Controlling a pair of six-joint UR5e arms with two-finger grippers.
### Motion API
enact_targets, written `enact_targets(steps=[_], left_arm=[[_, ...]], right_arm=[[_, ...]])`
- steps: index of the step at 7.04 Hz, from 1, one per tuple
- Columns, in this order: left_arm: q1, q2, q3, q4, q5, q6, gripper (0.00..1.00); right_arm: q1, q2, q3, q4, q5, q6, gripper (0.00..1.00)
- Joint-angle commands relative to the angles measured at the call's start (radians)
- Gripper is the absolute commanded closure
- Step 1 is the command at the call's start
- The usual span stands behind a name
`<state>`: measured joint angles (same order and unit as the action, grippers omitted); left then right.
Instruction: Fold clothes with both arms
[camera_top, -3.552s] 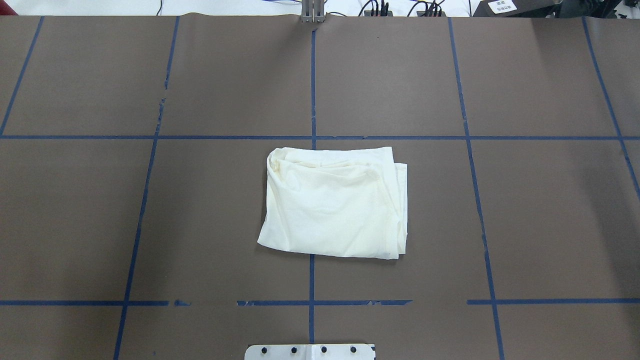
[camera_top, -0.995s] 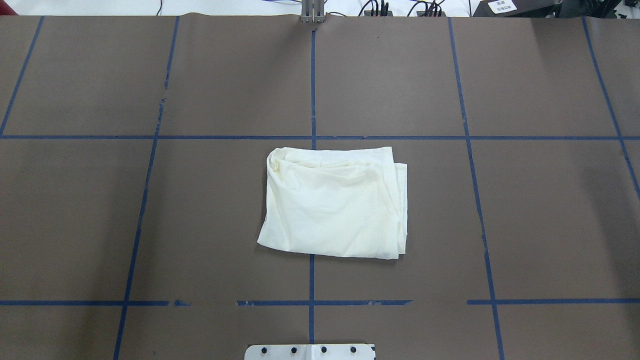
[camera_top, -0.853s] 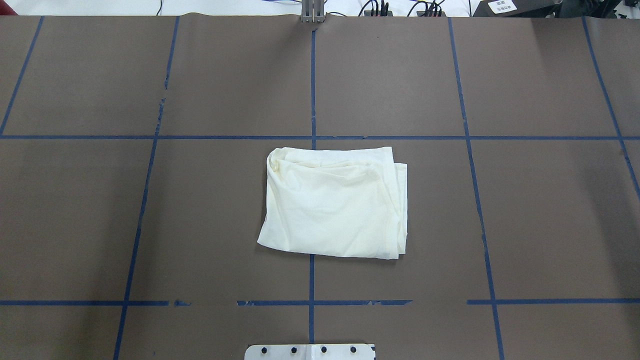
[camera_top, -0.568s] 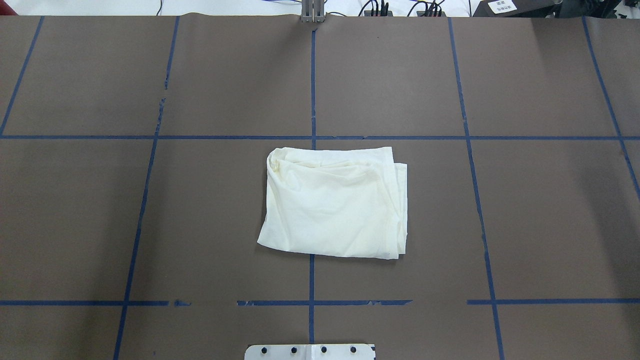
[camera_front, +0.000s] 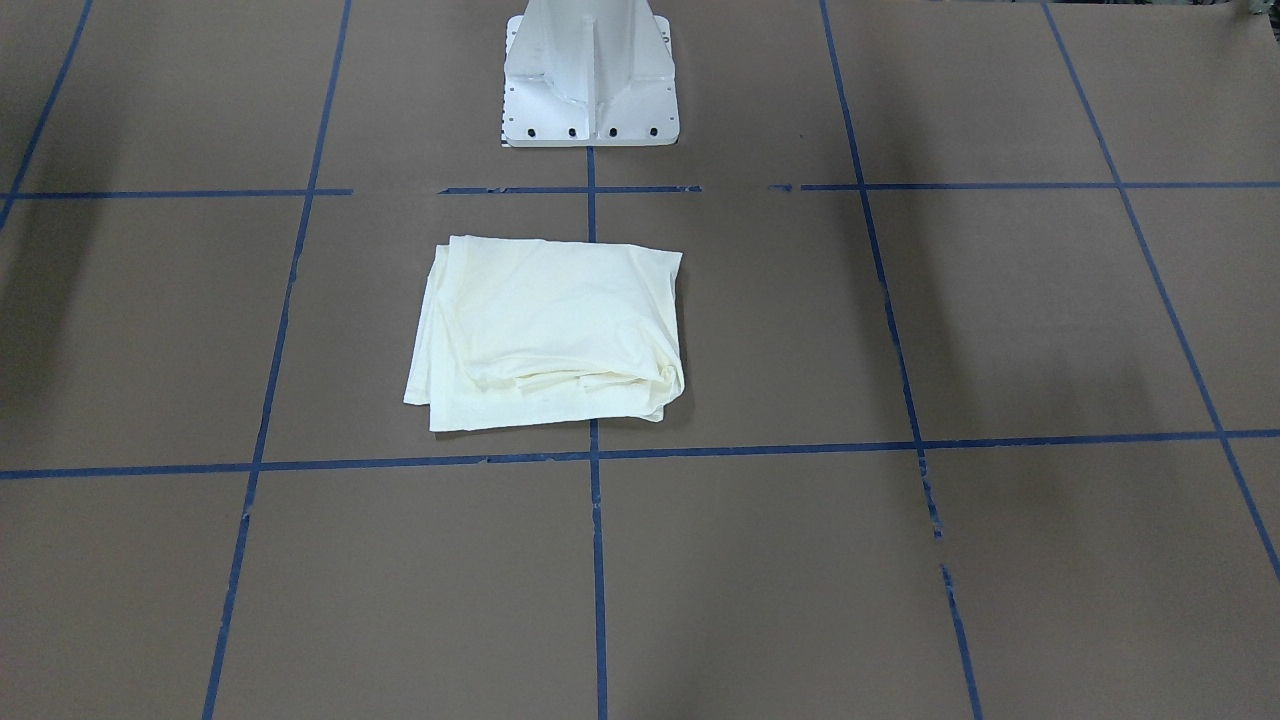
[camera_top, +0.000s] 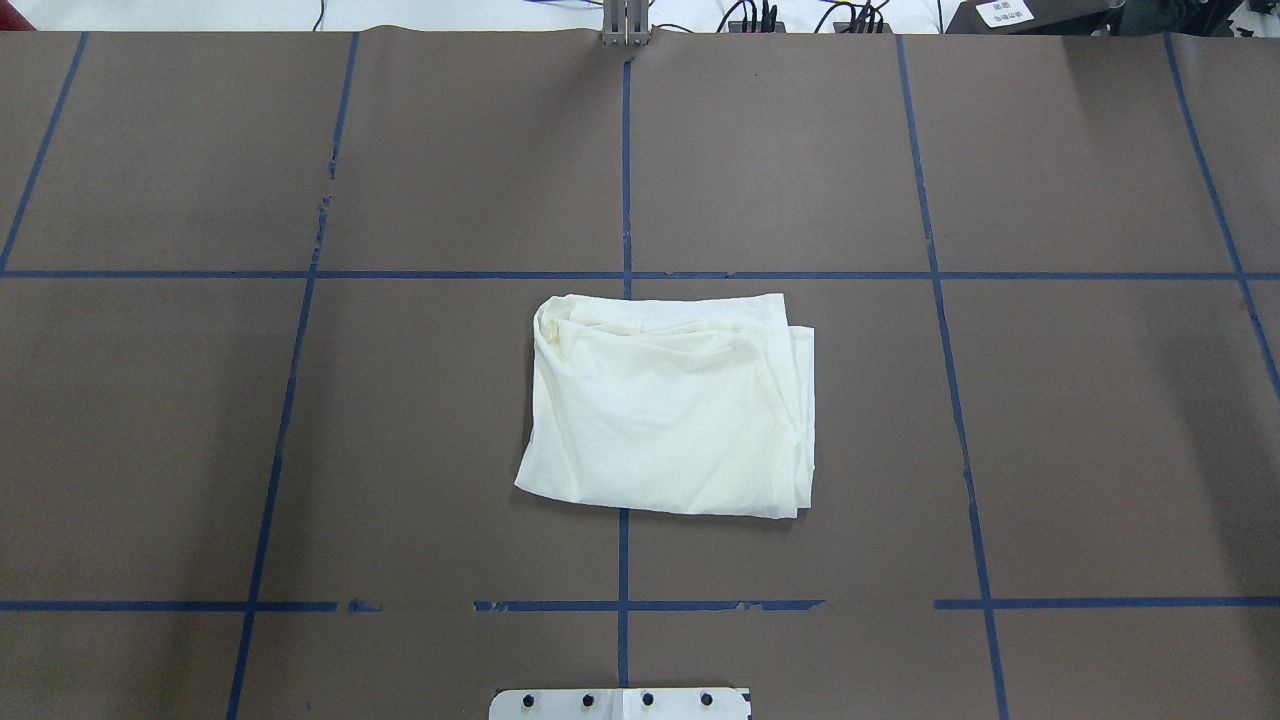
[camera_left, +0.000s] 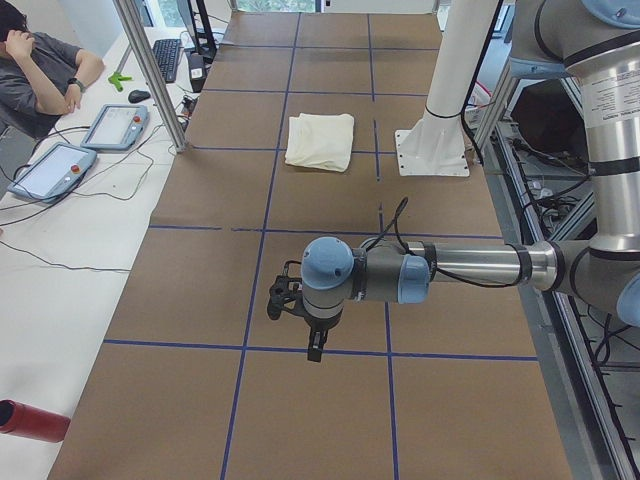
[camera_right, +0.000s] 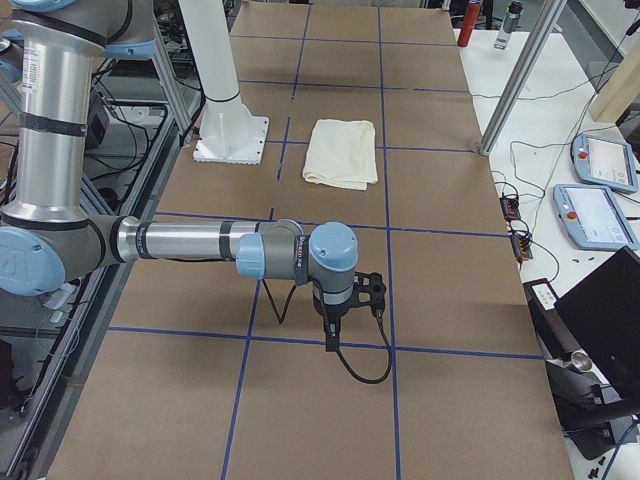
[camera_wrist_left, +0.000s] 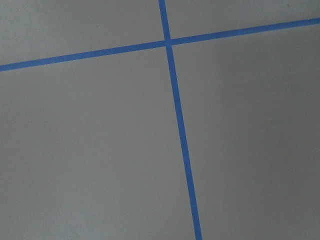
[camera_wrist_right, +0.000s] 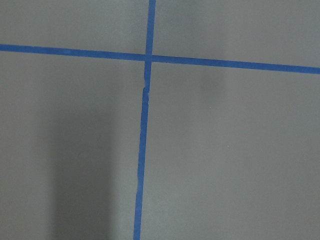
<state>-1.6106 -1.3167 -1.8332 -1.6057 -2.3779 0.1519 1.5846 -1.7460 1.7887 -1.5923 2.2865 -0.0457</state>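
A: Front-facing view first. Where is the shirt (camera_front: 545, 330)?
B: It lies folded into a plain cream rectangle on the brown table cover (camera_front: 1000, 320), just in front of the white pedestal (camera_front: 590, 80).
A: And overhead?
B: It lies flat across the middle tape line (camera_top: 624, 150). The pedestal's plate is at the near edge and cables (camera_top: 750, 15) run along the far one.
A: From the left end?
B: The left gripper (camera_left: 313, 350) hangs pointing down, well above the cover. The shirt is well apart from its fingers, far beyond them up the table. I cannot tell whether they are released or clenched. A seated person (camera_left: 40, 65) and two tablets (camera_left: 115, 127) are at the side bench.
A: The right end?
B: The right gripper (camera_right: 331, 342) hangs pointing down over a tape line. The shirt is well beyond its fingers, beside the pedestal. I cannot tell its grip either.
A: The wrist cameras?
B: Each shows bare cover and two tape lines crossing.
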Motion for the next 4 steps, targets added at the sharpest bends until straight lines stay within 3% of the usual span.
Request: enact_targets(steps=[1,4], left_arm=[[0.0,0.01,-0.001,0.001,0.0,-0.002,0.0],[-0.014,0.01,-0.001,0.001,0.0,0.0,0.0]], right_arm=[[0.0,-0.006,-0.002,0.0,0.004,0.001,0.0],[0.0,-0.023,0.0,0.002,0.008,0.001,0.0]])
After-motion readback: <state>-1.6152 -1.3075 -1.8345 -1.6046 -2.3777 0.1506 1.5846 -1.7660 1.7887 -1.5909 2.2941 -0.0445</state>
